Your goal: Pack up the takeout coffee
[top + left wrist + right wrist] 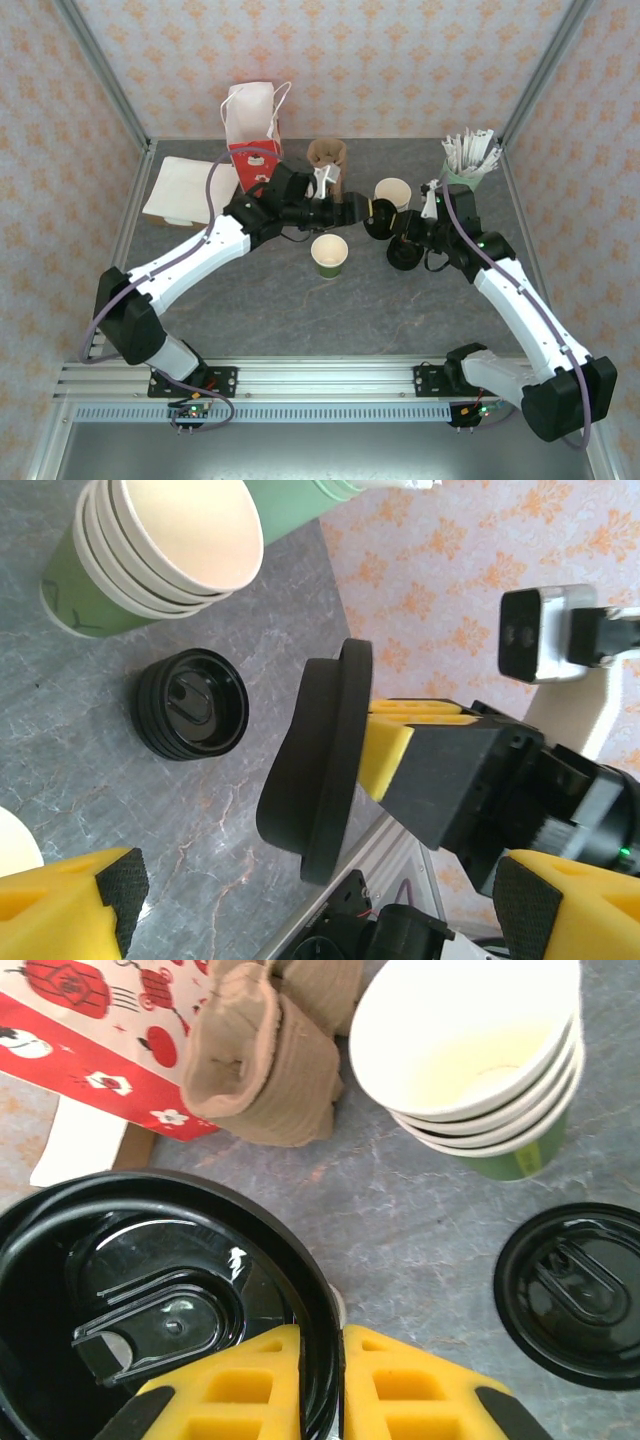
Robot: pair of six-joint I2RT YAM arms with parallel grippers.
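Lidding looks like the step in hand. Right gripper (322,1385) is clenched on the rim of one black lid (150,1300), held tilted on edge above the surface (300,310), approx. 1 o'clock of the lone open cup (329,255). Left gripper (320,900) is released, jaws wide, facing that lid w/o touching it. Next move prob. calls for a handover, or for levelling the lid, centring it over the cup's lip and pressing evenly. With so thin a rim, the pinch could slip.

Cup: dark green paper, cream inside, tapered, rolled lip. Lid: glossy moulded plastic, round, w/ a raised sip tab. Spare lids (405,257) sit stacked at 3 o'clock of the cup, nested cups (392,192) at 1 o'clock. Brown pulp carrier (327,155), rough and fibrous, is at 12.
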